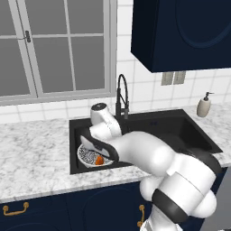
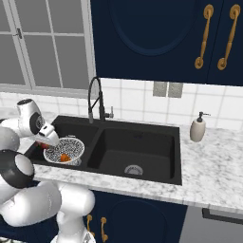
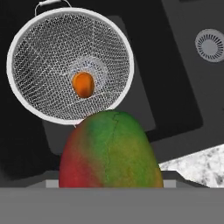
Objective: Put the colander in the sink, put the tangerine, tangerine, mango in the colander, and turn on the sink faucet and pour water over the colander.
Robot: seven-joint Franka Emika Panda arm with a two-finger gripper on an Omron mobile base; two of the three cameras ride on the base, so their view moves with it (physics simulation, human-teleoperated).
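You're carrying the mango (image 3: 111, 151) clenched in the end effector (image 3: 111, 186) beside the colander (image 3: 70, 65); smooth, rounded skin, so keep gripping its middle.

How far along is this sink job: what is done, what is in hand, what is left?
Done: the colander sits in the sink with one tangerine inside. In hand: the gripper carries the mango beside the colander. Left: drop the mango in, add a second tangerine, and turn on the faucet; no water is running.
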